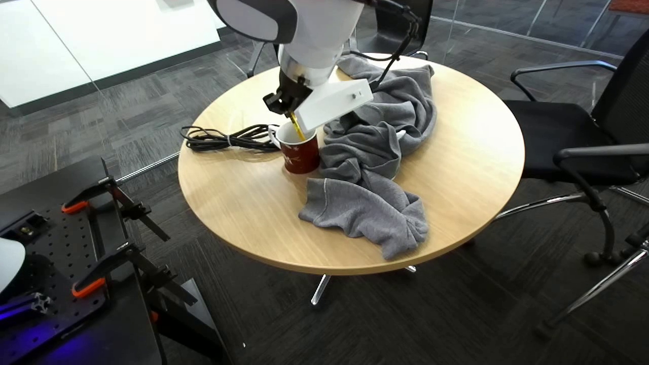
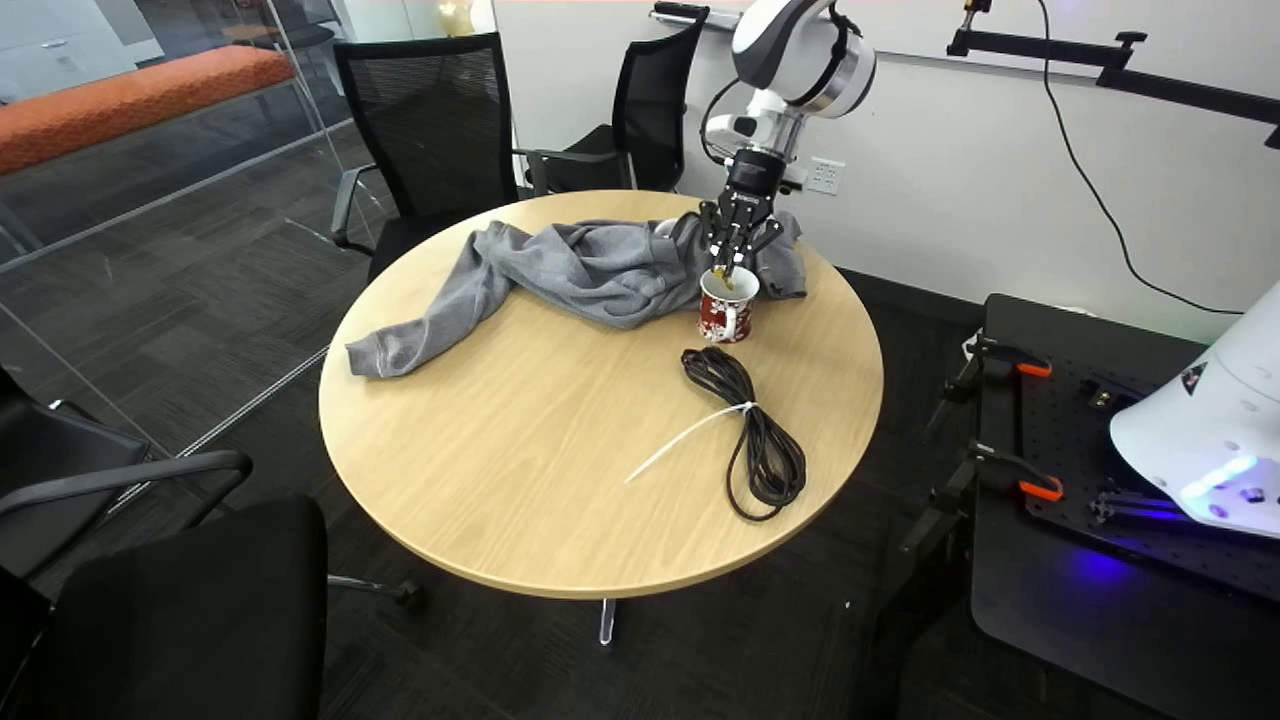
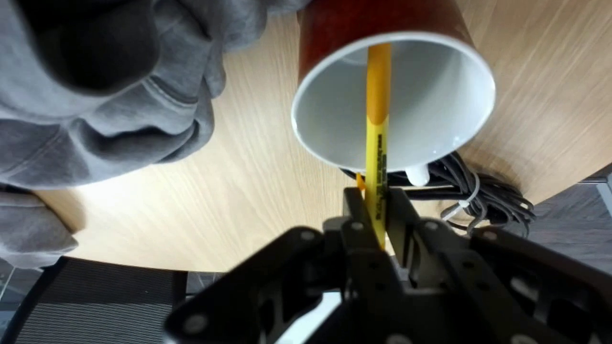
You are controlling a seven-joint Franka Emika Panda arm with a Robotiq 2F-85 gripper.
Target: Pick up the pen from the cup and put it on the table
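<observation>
A yellow pen point(image 3: 377, 129) with an orange lower part stands in the dark red mug, the cup point(image 3: 330, 28). Its lower end is inside the cup's pale interior. The pen also shows in both exterior views point(image 1: 295, 124) point(image 2: 722, 278), leaning in the cup point(image 1: 302, 157) point(image 2: 712, 320). My gripper point(image 3: 373, 203) is shut on the pen's upper part, just above the cup's rim. It shows above the cup in both exterior views point(image 1: 289, 112) point(image 2: 728, 262). The cup is upright on the round wooden table point(image 1: 233, 203).
A grey cloth point(image 1: 365, 208) lies crumpled right beside the cup, across the table point(image 2: 560, 440). A black coiled cable point(image 2: 765, 455) with a white tie lies near the cup's handle. Black chairs point(image 1: 583, 137) stand around the table.
</observation>
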